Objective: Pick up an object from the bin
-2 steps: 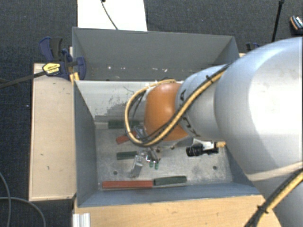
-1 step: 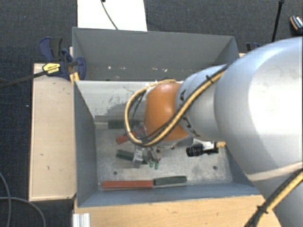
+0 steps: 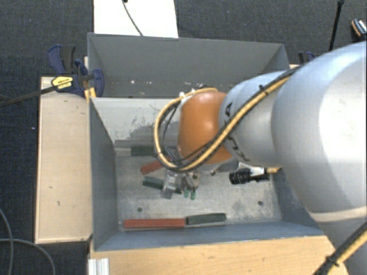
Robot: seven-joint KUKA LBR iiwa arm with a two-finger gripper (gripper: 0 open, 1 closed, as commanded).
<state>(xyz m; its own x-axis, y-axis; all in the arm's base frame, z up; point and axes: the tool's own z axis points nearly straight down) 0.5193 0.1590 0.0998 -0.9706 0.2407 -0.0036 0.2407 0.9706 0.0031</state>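
Pincer is hanging low in the middle of the bin, seemingly touching a dark green block beside a red piece; open or closed, I cannot tell.

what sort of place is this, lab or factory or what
Most likely a robotics lab or test cell: a big silver robot arm reaches into a grey metal bin of small loose things, such as a red-and-green bar, and cables trail over dark carpet.
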